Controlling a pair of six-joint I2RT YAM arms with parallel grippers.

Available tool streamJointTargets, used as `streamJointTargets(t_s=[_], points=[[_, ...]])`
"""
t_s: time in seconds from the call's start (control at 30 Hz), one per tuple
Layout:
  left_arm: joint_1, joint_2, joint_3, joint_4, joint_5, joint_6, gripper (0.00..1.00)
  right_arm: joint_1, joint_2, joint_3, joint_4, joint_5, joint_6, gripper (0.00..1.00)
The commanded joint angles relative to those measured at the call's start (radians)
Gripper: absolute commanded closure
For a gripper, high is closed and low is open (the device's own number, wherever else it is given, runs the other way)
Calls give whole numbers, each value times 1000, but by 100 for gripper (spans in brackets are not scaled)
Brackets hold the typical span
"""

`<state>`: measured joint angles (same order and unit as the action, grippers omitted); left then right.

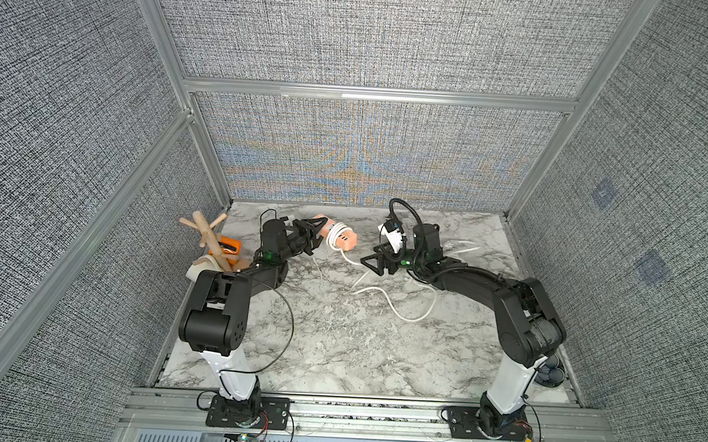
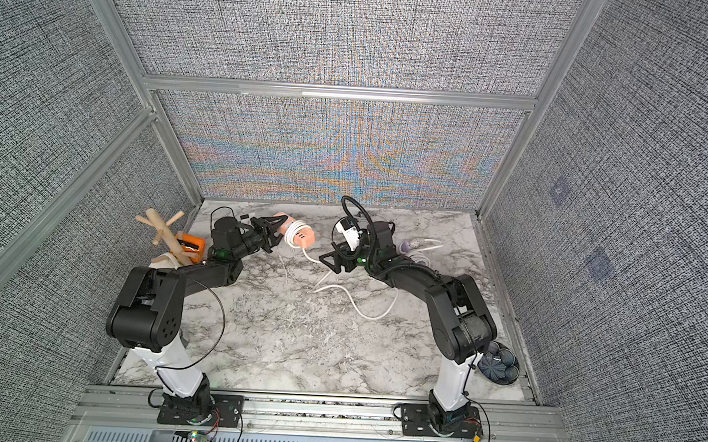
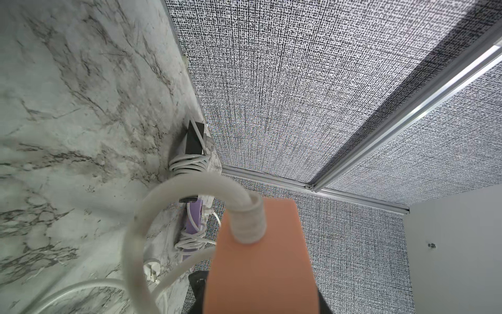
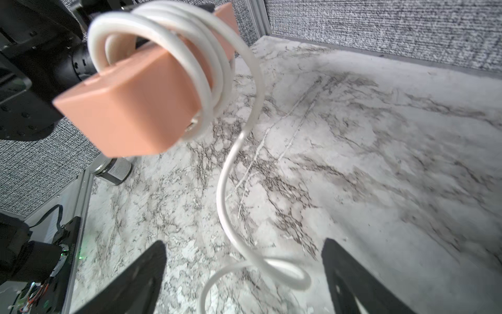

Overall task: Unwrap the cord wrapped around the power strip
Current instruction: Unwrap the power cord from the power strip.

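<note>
Marble surface (image 1: 337, 346): wooden peg stand (image 1: 208, 235) and orange box (image 1: 228, 246) crowd the left edge beside the left arm. Left hand (image 1: 315, 237) grips the salmon power strip (image 1: 345, 240), raised off the surface, with white cord (image 1: 386, 294) coils round it and slack trailing down. Right hand (image 4: 244, 274) is wide open, empty, slack between its fingers.

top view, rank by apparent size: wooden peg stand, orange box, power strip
1. wooden peg stand
2. power strip and orange box: about alike, and the left gripper hides part of the strip, so unranked
</note>
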<state>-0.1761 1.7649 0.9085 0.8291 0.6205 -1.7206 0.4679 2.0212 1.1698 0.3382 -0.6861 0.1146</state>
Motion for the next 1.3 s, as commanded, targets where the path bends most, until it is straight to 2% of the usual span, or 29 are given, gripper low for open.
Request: streamJointTargets(t_s=[0.0, 0.1, 0.3, 0.43, 0.57, 0.67, 0.73, 0.83, 0.9, 1.03, 1.13, 1.27], points=[[0, -3, 0, 100, 13, -33, 99, 26, 37, 10, 145, -26, 54, 4], [-2, 1, -2, 113, 12, -42, 99, 48, 72, 7, 226, -58, 120, 4], [-5, 6, 1, 140, 15, -75, 99, 67, 163, 57, 264, -68, 166, 6], [-8, 27, -5, 200, 14, -122, 99, 71, 198, 100, 246, -86, 171, 12], [-10, 30, -13, 214, 9, -130, 99, 66, 216, 115, 241, -94, 181, 31], [-10, 36, -17, 224, 11, -139, 99, 54, 220, 115, 240, -96, 197, 61], [-10, 39, -18, 234, 10, -146, 99, 46, 218, 111, 250, -104, 207, 75], [-10, 41, -17, 232, 10, -146, 99, 39, 213, 113, 240, -113, 209, 80], [-11, 44, -17, 228, 9, -140, 99, 32, 209, 113, 235, -115, 214, 89], [-10, 38, -22, 162, 12, -81, 99, 7, 181, 115, 208, -115, 230, 99], [-10, 27, -29, 94, 3, -15, 99, -16, 135, 130, 148, -108, 220, 100], [-9, 45, -27, 35, -9, 61, 99, -33, 47, 166, 12, -103, 136, 100]])
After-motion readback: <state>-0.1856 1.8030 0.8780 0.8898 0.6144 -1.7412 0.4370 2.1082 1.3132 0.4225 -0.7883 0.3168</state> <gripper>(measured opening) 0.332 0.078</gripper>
